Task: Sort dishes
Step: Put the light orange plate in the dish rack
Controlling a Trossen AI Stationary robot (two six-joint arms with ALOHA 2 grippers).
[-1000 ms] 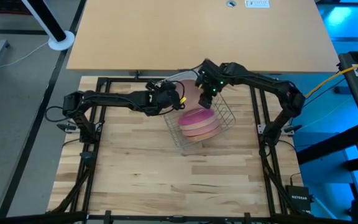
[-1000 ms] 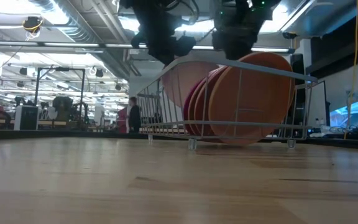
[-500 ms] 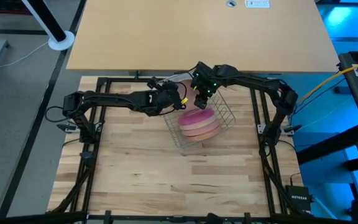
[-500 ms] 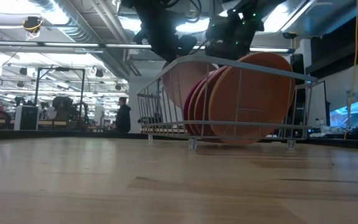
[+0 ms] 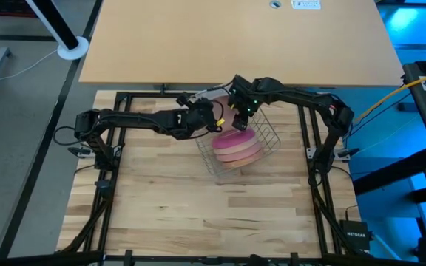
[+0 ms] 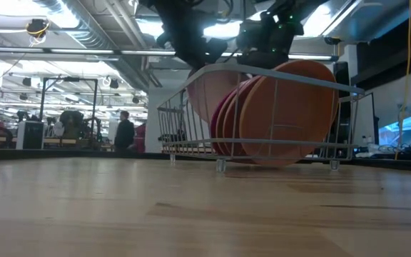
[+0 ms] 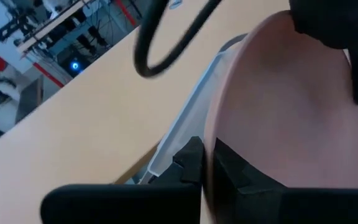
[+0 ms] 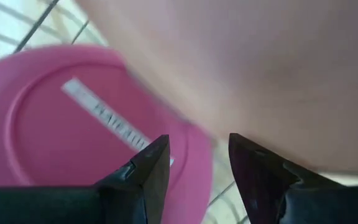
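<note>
A silver wire basket rack (image 5: 261, 148) stands mid-table. In it, magenta (image 5: 235, 138), peach (image 5: 237, 148) and terracotta-orange (image 6: 291, 107) dishes stand on edge, leaning on one another. A pale peach-pink dish (image 5: 226, 111) is held at the rack's far left end with my left gripper (image 5: 214, 123) shut on it. My right gripper (image 5: 240, 118) hangs open just above it, pointing down. In the right wrist view its fingers (image 8: 148, 168) stand beside the pale dish's lower rim (image 8: 191, 130), with the magenta dish (image 8: 73, 124) below; I cannot tell if they touch. My left gripper pinches the pale dish's rim (image 7: 211, 134) between its two fingers, on the dish's left side. The fingers come from the table's left, slanting a little down. The dish (image 6: 212, 89) stands steeply tilted, its lower part inside the rack and above the rack's floor.
A light wooden board (image 5: 235, 37) lies beyond the table's far edge. Black frame rails (image 5: 109, 177) run along the left and right sides. Bare butcher-block surface (image 5: 198, 207) spreads on the near side of the rack. A person (image 6: 123, 132) walks far off in the room.
My right gripper has come down a little and toward the table's left, tipping over the pale dish. The dishes in the rack have stayed put.
</note>
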